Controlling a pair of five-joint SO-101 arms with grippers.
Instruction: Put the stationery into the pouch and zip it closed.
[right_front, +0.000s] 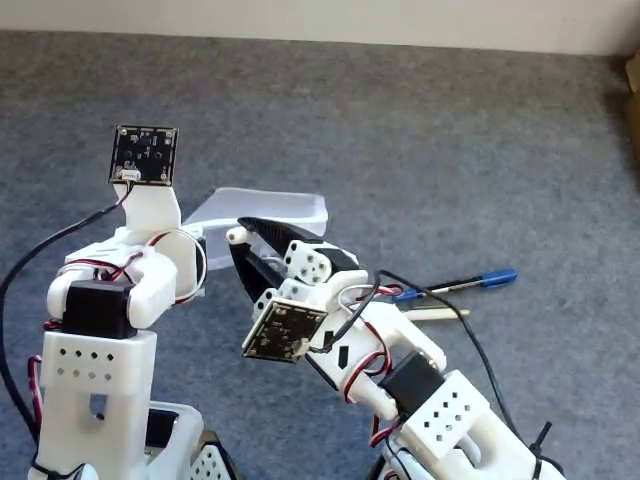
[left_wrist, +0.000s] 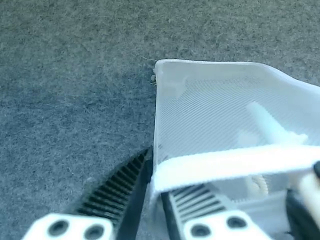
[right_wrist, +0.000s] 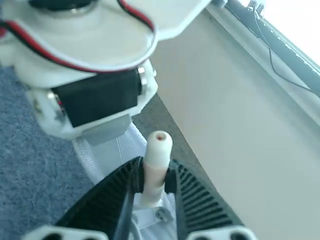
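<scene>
Left end effector (left_wrist: 156, 176) pinching the pouch (left_wrist: 210, 105) rim; right end effector (right_wrist: 154, 175) clamped on a white pen (right_wrist: 157, 150) at the pouch mouth.
On the left, the jaws are almost closed on the mesh pouch's zip edge, and the pouch rests on the grey bench (right_front: 450, 130). For a clean insertion, the right arm should probably line the pen up with the opening, slide it deep, and let go only once it is past the rim, while the left grip holds firm. Farther right, a blue pen (right_front: 470, 283) and a pale stick (right_front: 435, 313) lie on the bench.
</scene>
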